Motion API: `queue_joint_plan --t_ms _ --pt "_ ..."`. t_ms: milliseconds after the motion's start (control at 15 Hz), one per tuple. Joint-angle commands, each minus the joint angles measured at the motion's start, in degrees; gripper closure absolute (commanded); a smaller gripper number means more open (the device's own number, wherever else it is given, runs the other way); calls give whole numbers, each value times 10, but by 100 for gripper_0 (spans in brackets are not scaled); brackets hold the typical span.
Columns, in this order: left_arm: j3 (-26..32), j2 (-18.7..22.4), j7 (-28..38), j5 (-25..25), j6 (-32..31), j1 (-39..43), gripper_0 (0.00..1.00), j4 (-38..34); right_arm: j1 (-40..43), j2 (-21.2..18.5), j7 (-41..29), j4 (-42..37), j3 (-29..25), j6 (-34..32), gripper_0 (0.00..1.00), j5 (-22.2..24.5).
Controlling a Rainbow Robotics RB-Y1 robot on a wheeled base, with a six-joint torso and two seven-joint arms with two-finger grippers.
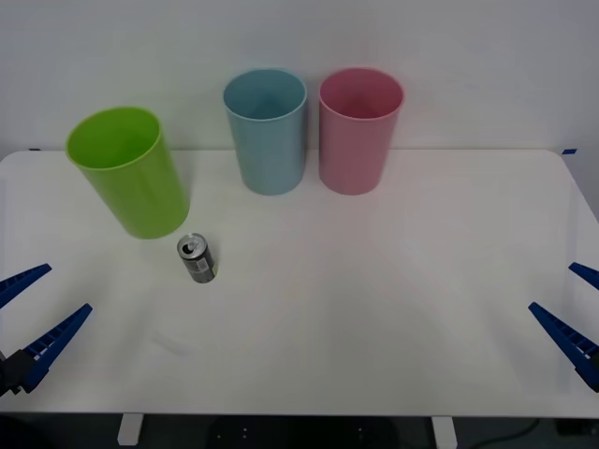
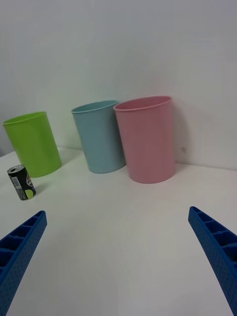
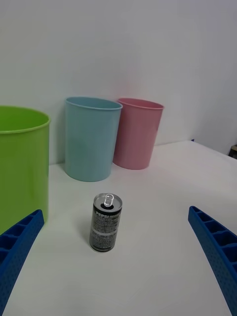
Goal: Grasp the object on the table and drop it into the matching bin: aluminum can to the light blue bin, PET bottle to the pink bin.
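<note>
Standing upright on the table (image 1: pixel 393 309), just in front of the lime green bin (image 1: pixel 131 173), the aluminum can (image 1: pixel 197 258) not yet grasped. Nothing done so far; still to reach, grip, lift and drop into the light blue bin (image 1: pixel 268 133), not the pink bin (image 1: pixel 358 131) beside it. Left gripper (image 1: pixel 28 309) spread wide at the near left edge, holding nothing, probably the nearer one. Right gripper (image 1: pixel 573 309) also wide apart, touching nothing, at the near right edge.
</note>
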Motion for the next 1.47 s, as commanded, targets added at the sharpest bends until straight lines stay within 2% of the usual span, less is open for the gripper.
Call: queue_joint_plan --t_ms 67,600,1000,1333,1467 --pt "0 0 0 0 0 0 0 0 0 0 0 0 0 0 0 0" --pt "-6 3 -9 -11 7 13 0 6 0 0 0 0 0 0 0 0" --pt "-21 2 -12 -75 31 17 0 6 0 0 0 0 0 0 0 0" --pt "-60 -14 -18 -82 89 7 0 6 0 0 0 0 0 0 0 0" --pt "-65 -23 -19 -107 102 -7 0 8 0 0 0 0 0 0 0 0"
